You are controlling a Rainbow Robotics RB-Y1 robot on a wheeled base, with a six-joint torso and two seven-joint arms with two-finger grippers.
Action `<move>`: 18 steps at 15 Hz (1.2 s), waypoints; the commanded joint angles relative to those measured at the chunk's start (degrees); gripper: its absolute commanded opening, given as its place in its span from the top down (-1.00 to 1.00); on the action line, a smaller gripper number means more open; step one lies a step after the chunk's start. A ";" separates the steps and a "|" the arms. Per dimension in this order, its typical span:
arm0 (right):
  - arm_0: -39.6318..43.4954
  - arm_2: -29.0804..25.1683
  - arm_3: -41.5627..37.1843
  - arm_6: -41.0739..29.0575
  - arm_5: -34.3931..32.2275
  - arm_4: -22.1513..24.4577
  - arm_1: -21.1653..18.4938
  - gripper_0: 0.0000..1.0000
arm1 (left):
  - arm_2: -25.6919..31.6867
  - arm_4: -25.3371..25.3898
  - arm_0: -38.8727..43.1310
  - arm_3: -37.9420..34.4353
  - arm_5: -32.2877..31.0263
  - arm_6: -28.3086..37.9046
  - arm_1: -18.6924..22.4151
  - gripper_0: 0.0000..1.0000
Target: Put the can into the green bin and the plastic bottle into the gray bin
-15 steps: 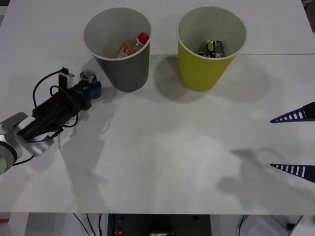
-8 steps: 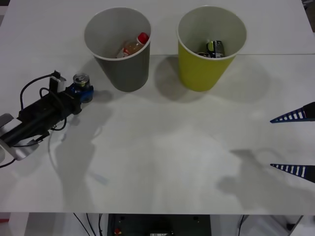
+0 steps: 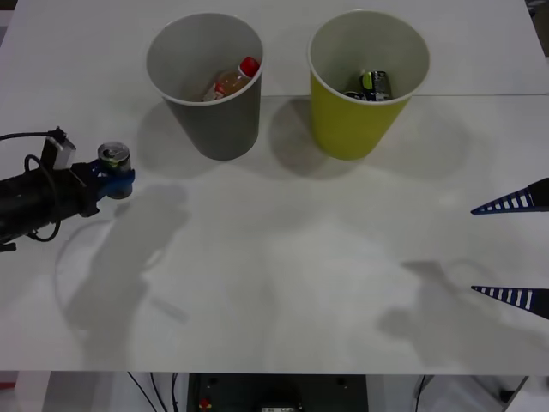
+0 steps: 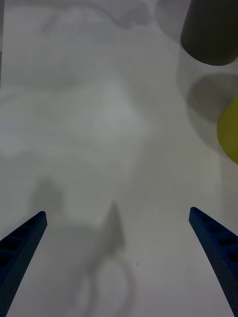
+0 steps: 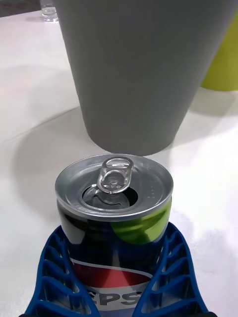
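front view: left gripper [image 3: 110, 178] is clamped around the can [image 3: 113, 159], upright at the table's left side. the green bin [image 3: 356, 129] lies far to its right, past the gray bin [image 3: 219, 124]. right gripper [image 3: 515, 249] hangs open, holding nothing, and is nearer.

You are looking at what is appearing to be a lab or robot test room: a plain white table [image 3: 283, 275] made of two panels is filling the space, and black cables [image 3: 150, 388] are hanging below its near edge.
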 commanded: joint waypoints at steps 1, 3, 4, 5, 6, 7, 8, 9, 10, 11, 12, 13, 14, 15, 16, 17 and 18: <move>0.00 0.00 0.01 0.00 0.00 0.00 0.00 -1.00 | 3.02 -11.80 0.22 -3.97 -4.80 12.80 4.99 1.00; 0.00 0.00 0.01 0.00 0.00 0.00 0.00 -1.00 | 8.47 -24.10 0.22 -5.73 -9.90 22.29 5.61 1.00; 0.00 0.00 0.01 0.00 0.00 0.00 0.00 -1.00 | 12.07 -30.34 0.13 -6.61 -12.97 27.38 5.52 1.00; 0.00 0.00 0.01 0.00 0.00 0.00 0.00 -1.00 | 16.29 -37.37 0.22 -8.28 -16.58 33.45 5.52 1.00; 0.00 0.00 0.01 0.00 0.00 0.00 0.00 -1.00 | 19.72 -43.00 0.22 -10.30 -19.74 38.99 5.52 1.00; 0.00 0.00 0.01 0.00 0.00 0.00 0.00 -1.00 | 24.02 -49.06 0.22 -12.67 -23.87 45.40 5.52 1.00; 0.00 0.00 0.01 0.00 0.00 0.00 0.00 -1.00 | 27.45 -53.72 0.22 -14.61 -27.03 49.80 5.43 1.00; 0.00 0.00 0.01 0.00 0.00 0.00 0.00 -1.00 | 29.91 -56.88 0.13 -16.28 -29.50 53.49 5.52 1.00; 0.00 0.00 0.01 0.00 0.00 0.00 0.00 -1.00 | 32.28 -60.40 0.22 -18.65 -31.52 57.53 5.52 1.00; 0.00 0.00 0.01 0.00 0.00 0.00 0.00 -1.00 | 34.74 -63.83 0.22 -20.32 -33.71 60.70 5.17 1.00; 0.00 0.00 0.01 0.00 0.00 0.00 0.00 -1.00 | 37.64 -66.20 0.13 -21.38 -36.53 62.28 4.11 1.00; 0.00 0.00 0.01 0.00 0.00 0.00 0.00 -1.00 | 41.69 -69.45 0.22 -22.87 -40.66 64.39 1.92 1.00; 0.00 0.00 0.01 0.00 0.00 0.00 0.00 -1.00 | 43.18 -73.76 0.22 -26.47 -43.38 66.41 1.12 1.00; 0.00 0.00 0.01 0.00 0.00 0.00 0.00 -1.00 | 43.45 -77.36 0.13 -30.16 -45.67 68.43 1.04 1.00; 0.00 0.00 0.01 0.00 0.00 0.00 0.00 -1.00 | 43.45 -80.09 0.13 -34.91 -47.07 71.33 0.86 1.00; 0.00 0.00 0.01 0.00 0.00 0.00 0.00 -1.00 | 43.45 -81.85 0.05 -38.78 -48.74 74.76 0.16 1.00; 0.00 0.00 0.01 0.00 0.00 0.00 0.00 -1.00 | 43.45 -83.34 -0.39 -41.77 -50.24 78.10 -0.90 1.00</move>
